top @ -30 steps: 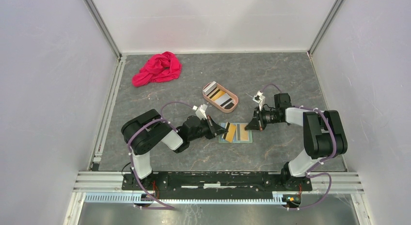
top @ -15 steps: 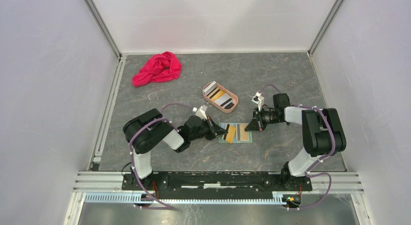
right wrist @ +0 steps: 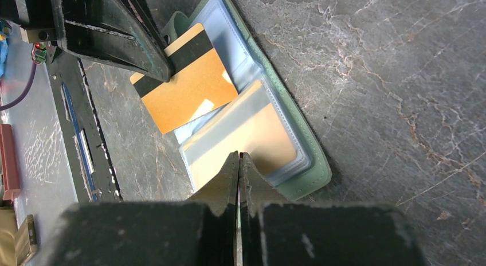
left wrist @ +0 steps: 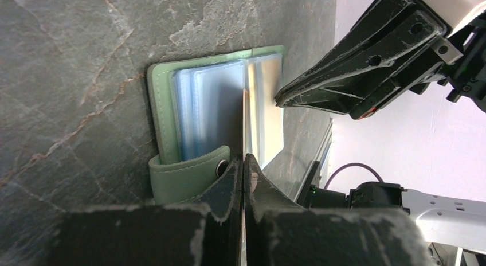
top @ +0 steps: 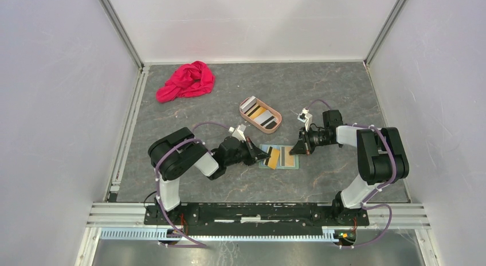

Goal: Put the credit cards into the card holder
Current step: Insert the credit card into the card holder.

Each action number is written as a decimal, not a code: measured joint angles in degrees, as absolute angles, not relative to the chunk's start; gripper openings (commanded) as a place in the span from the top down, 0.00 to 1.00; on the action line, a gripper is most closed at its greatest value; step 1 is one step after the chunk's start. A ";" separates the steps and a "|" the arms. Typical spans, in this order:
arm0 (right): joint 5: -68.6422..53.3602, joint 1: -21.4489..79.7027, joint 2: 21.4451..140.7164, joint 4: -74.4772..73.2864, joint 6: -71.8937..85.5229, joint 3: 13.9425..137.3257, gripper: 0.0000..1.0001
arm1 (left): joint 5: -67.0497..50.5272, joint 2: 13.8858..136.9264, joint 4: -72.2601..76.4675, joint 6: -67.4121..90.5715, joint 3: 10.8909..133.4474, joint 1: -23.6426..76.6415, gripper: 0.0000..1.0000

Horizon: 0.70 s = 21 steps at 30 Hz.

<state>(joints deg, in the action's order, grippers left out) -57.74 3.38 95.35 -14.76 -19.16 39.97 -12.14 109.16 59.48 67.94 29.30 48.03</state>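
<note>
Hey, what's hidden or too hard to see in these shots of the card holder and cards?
Left wrist: face of the orange card, edge-on in the shut left gripper.
Right wrist: whether the right gripper touches the card holder; its own fingers cover the contact.
Top external: how many cards lie in the tray; too small, overlapping.

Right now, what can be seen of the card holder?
The card holder is a sage-green bifold, stitched and leather-like, lying open and flat on the grey table. Its snap tab sticks out at one side; inside are clear bluish pockets, one holding a tan card. The shut left gripper holds a striped orange card over them; the shut right gripper seems to press the other page.
</note>
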 measured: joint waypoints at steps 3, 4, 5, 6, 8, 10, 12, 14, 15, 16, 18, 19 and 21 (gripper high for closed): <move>-57.74 3.38 95.35 -14.76 -19.22 39.97 1.00 | -12.16 109.19 60.05 67.99 29.30 48.03 0.98; -57.74 3.38 95.35 -14.79 -19.27 39.97 1.00 | -12.14 109.19 60.18 68.01 29.30 48.03 0.98; -57.74 3.38 95.35 -14.79 -19.31 39.97 1.00 | -12.10 109.19 60.36 68.03 29.23 48.03 0.98; -57.74 3.38 95.35 -14.79 -19.31 39.97 1.00 | -12.08 109.14 60.42 68.10 29.08 48.03 0.98; -57.74 3.38 95.35 -14.79 -19.33 39.97 1.00 | -12.01 108.79 60.47 68.16 28.58 48.03 0.98; -57.74 3.38 95.35 -14.79 -19.33 39.97 1.00 | -11.94 108.07 60.40 68.25 28.03 48.03 0.98; -57.74 3.38 95.35 -14.79 -19.33 39.97 1.00 | -11.90 107.61 60.40 68.31 27.90 48.03 0.98; -57.74 3.38 95.35 -14.79 -19.33 39.97 1.00 | -11.90 107.44 60.47 68.34 27.90 48.03 0.98; -57.74 3.38 95.35 -14.79 -19.33 39.97 1.00 | -11.90 107.44 60.47 68.34 27.90 48.03 0.98; -57.74 3.38 95.35 -14.79 -19.33 39.97 1.00 | -11.92 107.44 60.45 68.36 27.90 48.03 0.98; -57.74 3.38 95.35 -14.81 -19.33 39.97 1.00 | -11.97 107.44 60.55 68.38 27.90 48.03 0.98; -57.74 3.38 95.35 -14.81 -19.33 39.97 1.00 | -12.03 107.44 60.55 68.38 27.90 48.03 0.98; -57.74 3.38 95.35 -14.81 -19.33 39.97 1.00 | -12.12 107.48 60.60 68.45 27.90 48.03 0.98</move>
